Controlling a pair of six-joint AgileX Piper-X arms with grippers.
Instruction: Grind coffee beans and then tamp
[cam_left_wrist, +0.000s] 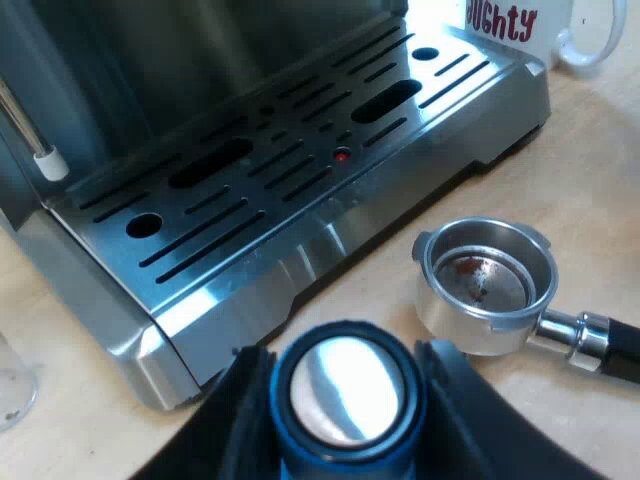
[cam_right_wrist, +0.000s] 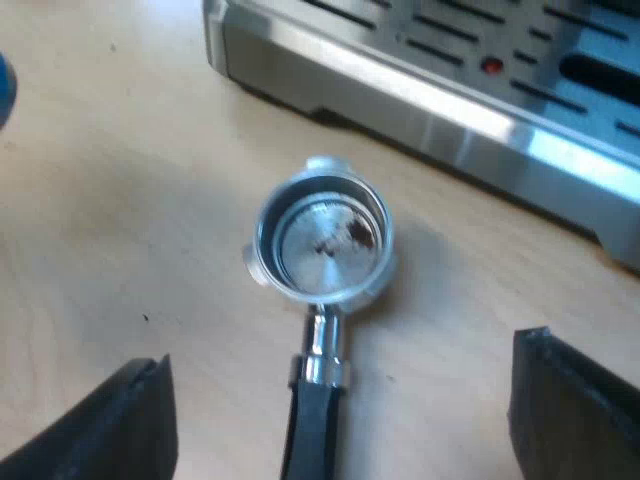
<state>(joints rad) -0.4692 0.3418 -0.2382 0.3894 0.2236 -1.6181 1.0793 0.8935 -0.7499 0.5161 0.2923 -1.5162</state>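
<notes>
My left gripper (cam_left_wrist: 347, 402) is shut on the blue tamper (cam_left_wrist: 347, 392), whose shiny metal face points back toward the wrist. Just beyond it, the metal holder (cam_left_wrist: 487, 280) lies loose on the wooden table by the espresso machine's drip tray (cam_left_wrist: 290, 190). Its basket holds only a few dark crumbs of coffee. My right gripper (cam_right_wrist: 340, 385) hangs open above the holder's dark handle (cam_right_wrist: 312, 430), its fingers wide apart and touching nothing. The holder's basket (cam_right_wrist: 322, 240) points toward the drip tray's front edge (cam_right_wrist: 450, 120).
A white mug (cam_left_wrist: 530, 25) with red lettering stands beside the machine's far corner. A steam wand (cam_left_wrist: 40, 150) hangs over the tray's other end. A measuring glass (cam_left_wrist: 10, 385) stands on the table near that corner. Bare wooden table (cam_right_wrist: 120, 200) surrounds the holder.
</notes>
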